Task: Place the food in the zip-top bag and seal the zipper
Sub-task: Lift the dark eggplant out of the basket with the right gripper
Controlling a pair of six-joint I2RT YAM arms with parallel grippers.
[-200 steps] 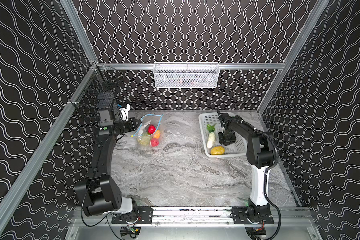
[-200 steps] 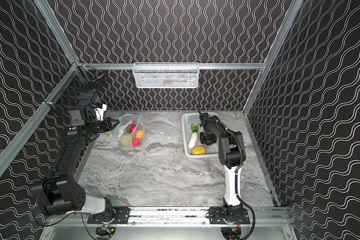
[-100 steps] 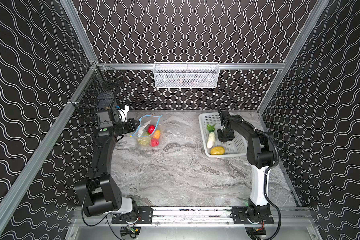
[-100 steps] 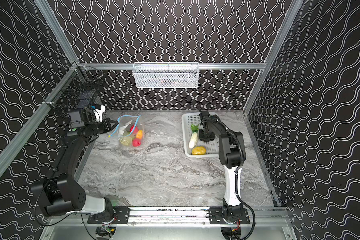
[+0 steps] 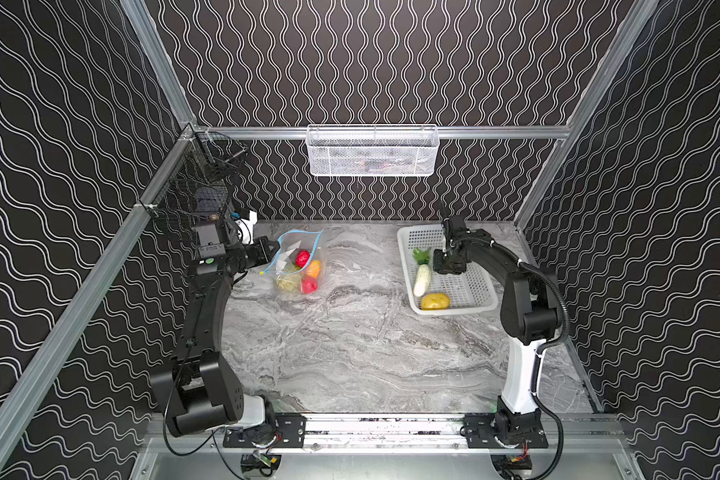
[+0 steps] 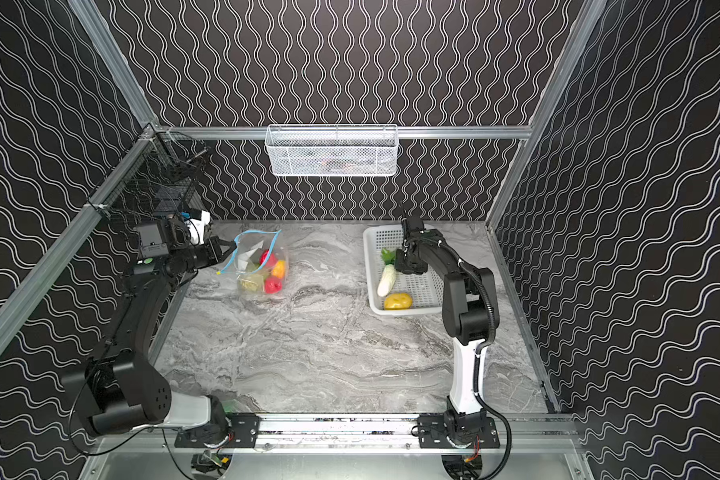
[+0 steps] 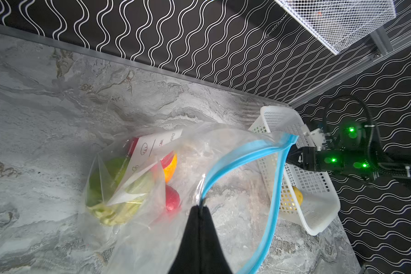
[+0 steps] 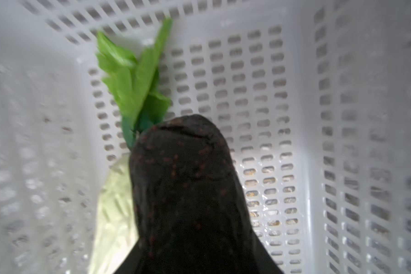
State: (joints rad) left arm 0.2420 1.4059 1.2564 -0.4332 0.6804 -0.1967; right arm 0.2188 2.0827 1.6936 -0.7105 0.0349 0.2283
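Note:
The clear zip-top bag point(image 5: 296, 249) point(image 6: 252, 249) stands on the marble table at the back left. It holds two red fruits point(image 5: 302, 257), an orange one point(image 5: 314, 268) and green cabbage point(image 7: 105, 180). My left gripper point(image 5: 273, 245) point(image 7: 201, 208) is shut on the bag's mouth at the blue zipper point(image 7: 242, 157). The mouth gapes open, and the yellow slider point(image 6: 218, 273) hangs at its near end. My right gripper point(image 5: 447, 266) point(image 6: 408, 266) is shut on the dark avocado point(image 8: 188, 189) over the white perforated basket point(image 5: 404, 266). A white radish point(image 5: 421, 279) and a yellow potato point(image 5: 434, 301) lie in the basket.
A white wire basket point(image 5: 373, 151) hangs on the back wall rail. A black wire rack point(image 5: 196, 199) fills the back left corner behind my left arm. The marble table point(image 5: 350, 353) stretches between the bag and the front rail.
My right gripper has narrowed onto the dark avocado and risen slightly inside the basket. The left gripper keeps its hold on the bag's mouth and has barely moved.

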